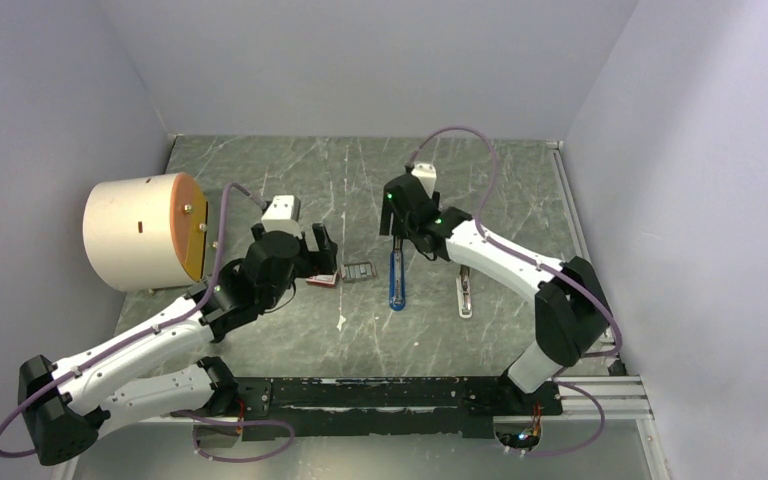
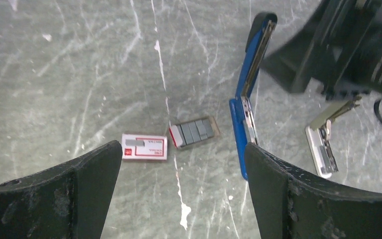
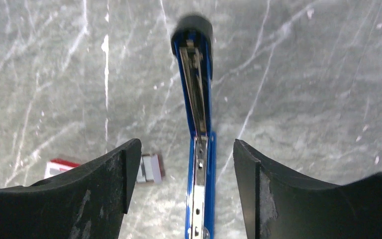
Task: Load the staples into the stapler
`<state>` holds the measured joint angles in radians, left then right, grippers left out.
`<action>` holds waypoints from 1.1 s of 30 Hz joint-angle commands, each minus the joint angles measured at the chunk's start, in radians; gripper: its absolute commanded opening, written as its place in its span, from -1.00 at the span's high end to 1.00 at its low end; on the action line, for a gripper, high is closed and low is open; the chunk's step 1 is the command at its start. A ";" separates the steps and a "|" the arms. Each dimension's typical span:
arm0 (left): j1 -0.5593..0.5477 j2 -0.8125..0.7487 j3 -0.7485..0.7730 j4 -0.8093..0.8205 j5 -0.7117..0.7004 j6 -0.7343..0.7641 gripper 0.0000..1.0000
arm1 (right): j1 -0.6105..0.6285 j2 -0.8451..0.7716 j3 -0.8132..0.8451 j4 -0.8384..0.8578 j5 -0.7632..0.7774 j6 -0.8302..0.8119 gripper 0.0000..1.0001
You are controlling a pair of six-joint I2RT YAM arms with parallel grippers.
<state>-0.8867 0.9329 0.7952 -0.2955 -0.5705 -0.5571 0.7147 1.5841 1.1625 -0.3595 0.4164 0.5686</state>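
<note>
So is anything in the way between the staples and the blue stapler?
Nothing lies between them: the staples sit beside the opened stapler, with only bare table between. But the right hand hangs open right above the stapler, a finger on either side.

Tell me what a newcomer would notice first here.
The blue stapler lies hinged open at centre, with the open right gripper hanging over it. Just left of it sit the staples beside a red box. A big beige drum sits at the far left.
</note>
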 commanded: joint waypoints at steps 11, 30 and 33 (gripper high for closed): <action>0.008 0.014 -0.113 0.057 0.241 -0.227 -0.94 | -0.108 0.209 0.260 -0.020 0.001 -0.128 -0.38; 0.019 0.052 -0.139 0.031 0.194 -0.281 -0.67 | -0.025 0.098 0.208 -0.025 -0.052 -0.170 0.23; 0.022 0.044 -0.136 0.015 0.164 -0.289 -0.60 | 0.018 0.108 0.211 -0.058 -0.045 -0.171 0.35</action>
<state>-0.8761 0.9844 0.6571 -0.2642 -0.3508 -0.8188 0.6827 1.7012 1.3796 -0.3794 0.3496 0.4057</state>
